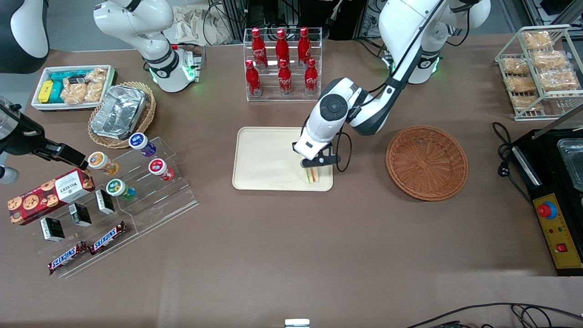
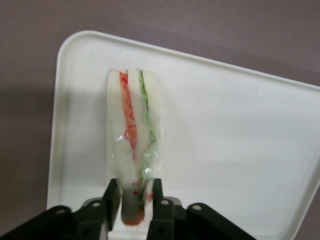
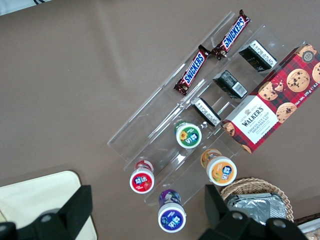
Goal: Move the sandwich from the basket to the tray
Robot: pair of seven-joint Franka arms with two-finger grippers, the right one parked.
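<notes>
My pincer (image 2: 135,202) is releasing the sandwich (image 2: 134,150) on the tray (image 1: 262,157) corner nearest the empty basket (image 1: 427,162).

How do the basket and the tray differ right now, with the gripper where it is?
The basket is round, reddish-brown woven wicker; the tray is rectangular, smooth cream plastic. The basket holds nothing; the tray has the sandwich standing on it at its corner nearest the basket, the gripper opening around the sandwich. Both are shallow and lie side by side on the brown table.
</notes>
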